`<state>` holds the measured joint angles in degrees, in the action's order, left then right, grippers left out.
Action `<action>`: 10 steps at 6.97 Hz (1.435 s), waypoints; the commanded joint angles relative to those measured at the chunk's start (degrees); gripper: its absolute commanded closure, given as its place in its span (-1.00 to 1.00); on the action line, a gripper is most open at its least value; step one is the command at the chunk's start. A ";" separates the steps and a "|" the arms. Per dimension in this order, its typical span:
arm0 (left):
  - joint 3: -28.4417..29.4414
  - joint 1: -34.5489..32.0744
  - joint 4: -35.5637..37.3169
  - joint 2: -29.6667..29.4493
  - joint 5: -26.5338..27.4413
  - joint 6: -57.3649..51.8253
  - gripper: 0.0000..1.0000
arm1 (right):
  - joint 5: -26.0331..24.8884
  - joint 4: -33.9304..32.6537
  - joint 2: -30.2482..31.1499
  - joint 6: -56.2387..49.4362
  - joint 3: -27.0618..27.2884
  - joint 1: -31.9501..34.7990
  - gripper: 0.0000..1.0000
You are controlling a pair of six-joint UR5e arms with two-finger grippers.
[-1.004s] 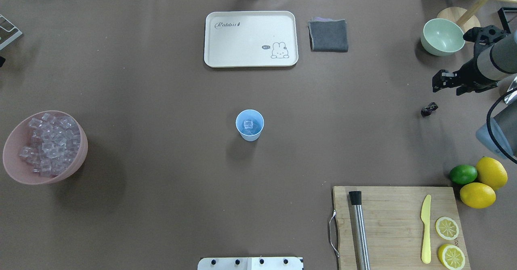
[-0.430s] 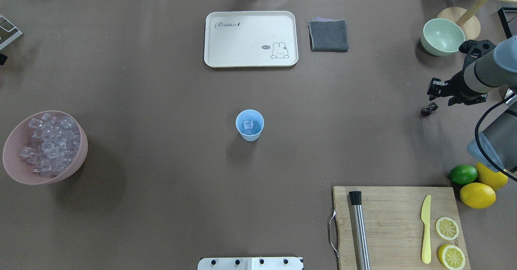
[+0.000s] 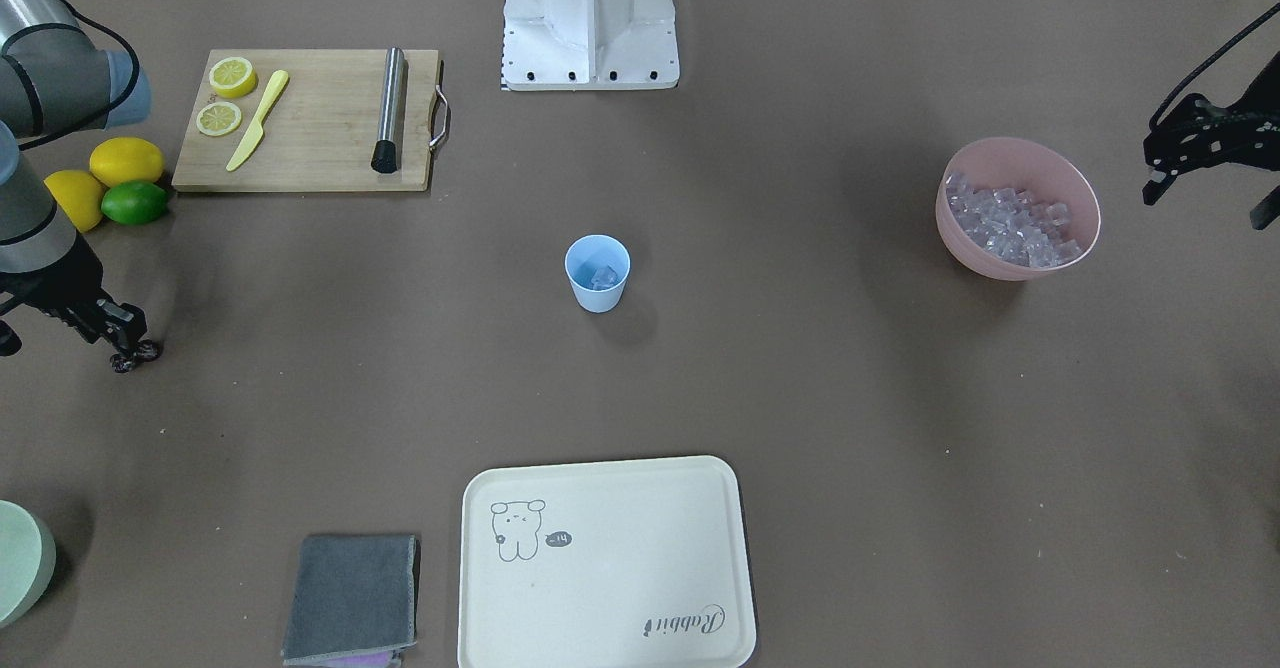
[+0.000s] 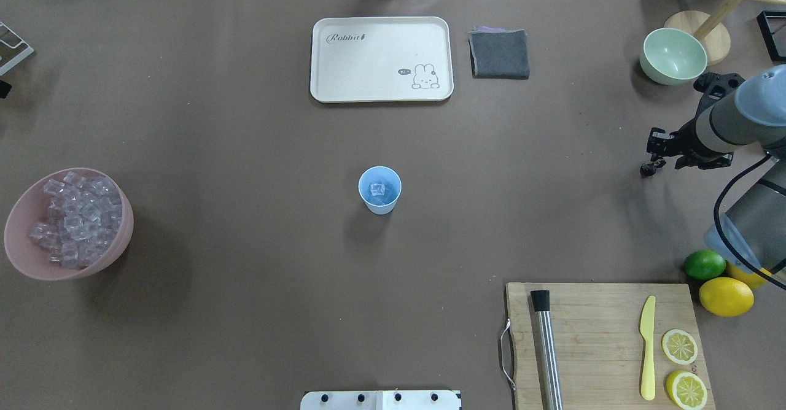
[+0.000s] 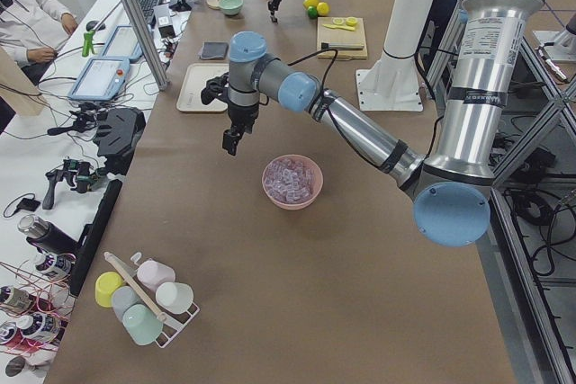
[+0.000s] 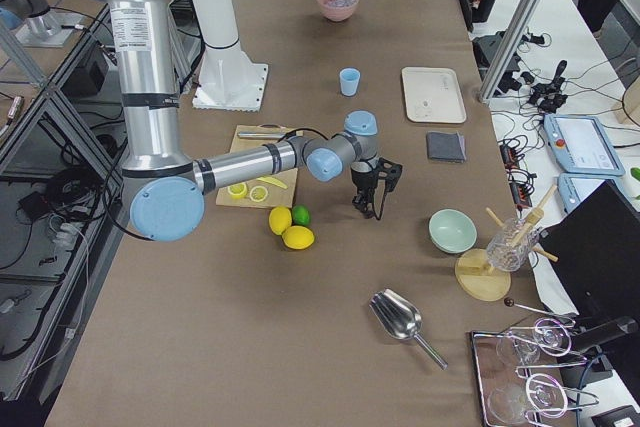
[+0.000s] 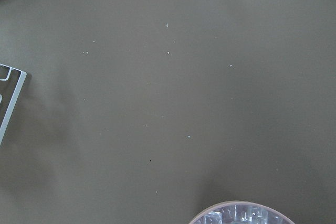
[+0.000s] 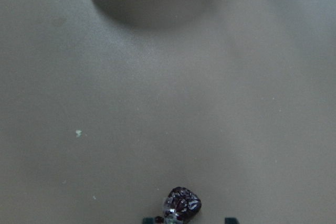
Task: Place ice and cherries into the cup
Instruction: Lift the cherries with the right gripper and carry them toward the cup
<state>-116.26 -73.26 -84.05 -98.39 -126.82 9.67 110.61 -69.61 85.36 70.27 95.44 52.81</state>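
Holding the right gripper (image 4: 654, 157) low over the table (image 4: 245, 121), jaws spread apart, clamping nothing. Bracketing the cherries (image 8: 181, 206) right at its fingertips (image 8: 150, 220): in the right wrist view, seeing the fruit lying on the table between the two tips, nearer one of them. Not telling whether anything is touching. No cherries in the cup (image 4: 379, 190).

Seeing the pale green bowl (image 4: 672, 57) near, ahead of this gripper on the side away from the robot. Seeing the lime (image 4: 704, 264) and a lemon (image 4: 726, 296) behind it, toward the robot, just beside the cutting board (image 4: 589, 336).

Hanging the left gripper (image 5: 231, 142) up off the table, near the pink bowl (image 4: 21, 238) and outboard of it. Holding its jaws wide apart. Catching only the bowl's rim at the bottom edge of the left wrist view. Seeing most of the ice (image 4: 77, 216) piled in that bowl.

Showing the cup standing upright, well apart from both grippers, roughly between them at mid-table, with a few cubes already lying inside.
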 commanded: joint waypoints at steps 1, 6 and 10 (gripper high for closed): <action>-0.37 -0.04 -0.06 0.21 0.00 0.00 -0.99 | -0.22 0.00 -0.54 0.92 -0.16 -0.51 0.21; -0.02 -0.04 0.02 0.04 0.08 0.09 -0.99 | -0.13 0.00 -0.72 1.01 -0.08 -0.69 1.00; 0.07 -0.04 -0.06 0.21 0.00 0.09 -0.99 | -0.22 -0.88 -8.43 1.45 3.00 -0.87 1.00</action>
<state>-116.20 -73.28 -84.04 -98.33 -126.81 9.76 110.42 -70.11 79.92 71.67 97.65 52.13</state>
